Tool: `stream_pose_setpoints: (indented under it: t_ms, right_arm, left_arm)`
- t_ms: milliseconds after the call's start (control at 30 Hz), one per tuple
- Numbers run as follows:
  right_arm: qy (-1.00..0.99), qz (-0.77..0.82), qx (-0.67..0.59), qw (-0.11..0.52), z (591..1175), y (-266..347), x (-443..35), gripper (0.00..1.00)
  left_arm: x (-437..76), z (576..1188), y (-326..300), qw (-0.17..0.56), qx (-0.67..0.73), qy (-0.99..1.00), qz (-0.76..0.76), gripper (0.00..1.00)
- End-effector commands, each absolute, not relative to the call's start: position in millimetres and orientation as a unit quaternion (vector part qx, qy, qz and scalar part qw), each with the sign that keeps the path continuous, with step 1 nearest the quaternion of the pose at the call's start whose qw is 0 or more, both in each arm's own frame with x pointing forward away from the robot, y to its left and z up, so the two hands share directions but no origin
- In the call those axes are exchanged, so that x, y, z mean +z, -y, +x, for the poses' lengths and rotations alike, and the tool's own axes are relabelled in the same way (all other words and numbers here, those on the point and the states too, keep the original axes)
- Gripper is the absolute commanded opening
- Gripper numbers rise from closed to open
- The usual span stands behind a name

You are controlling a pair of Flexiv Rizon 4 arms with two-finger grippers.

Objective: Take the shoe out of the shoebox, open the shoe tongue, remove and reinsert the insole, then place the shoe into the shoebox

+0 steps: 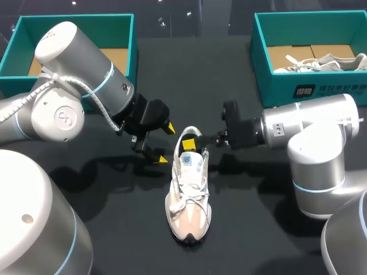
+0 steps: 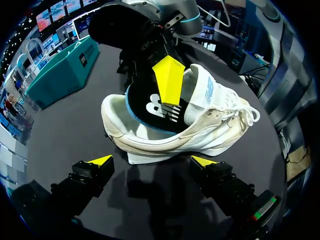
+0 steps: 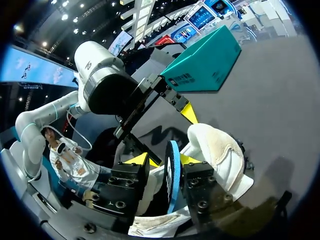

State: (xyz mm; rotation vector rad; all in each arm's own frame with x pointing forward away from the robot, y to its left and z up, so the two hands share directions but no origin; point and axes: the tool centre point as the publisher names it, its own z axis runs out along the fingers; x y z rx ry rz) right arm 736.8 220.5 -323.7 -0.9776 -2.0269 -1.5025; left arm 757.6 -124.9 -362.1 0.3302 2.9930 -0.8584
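Already the shoe (image 1: 188,192) is out; our right gripper (image 3: 165,160) pinches the insole (image 2: 155,107) at its heel, left gripper (image 1: 166,143) gaping at nine o'clock; boxing remains.

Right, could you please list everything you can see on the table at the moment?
shoe: one, white, mid-table, upright on its sole.
insole: one, black with a blue edge, standing in the shoe's heel opening.
left shoebox: one, teal, far left corner.
right shoebox: one, teal, far right corner.
second shoe: one, white, inside the right shoebox.
table: one, black.
left fingers: two, yellow-tipped, open, beside the shoe's heel.
right fingers: two, yellow-tipped, shut on the insole.
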Motion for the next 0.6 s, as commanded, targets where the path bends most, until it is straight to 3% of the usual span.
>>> stream_pose_setpoints:
  t_ms: [33,167,233,267,600]
  right_arm:
    - [0.739,-0.353,-0.531,0.216,742,-219,-319,0.3]
    - [0.739,-0.352,-0.531,0.218,749,-220,-322,0.24]
    - [0.738,-0.352,-0.53,0.223,751,-221,-325,0.13]
    - [0.738,-0.352,-0.53,0.226,752,-221,-327,0.0]
    - [0.733,-0.36,-0.516,0.259,728,-229,-345,0.0]
  left_arm:
    - [-363,758,126,0.005,-0.274,-0.956,0.106,1.0]
    - [-363,758,126,0.005,-0.274,-0.956,0.106,1.0]
    - [-363,758,126,0.005,-0.274,-0.956,0.106,1.0]
    - [-363,758,126,0.005,-0.274,-0.956,0.106,1.0]
    - [-363,758,126,0.005,-0.274,-0.956,0.106,1.0]
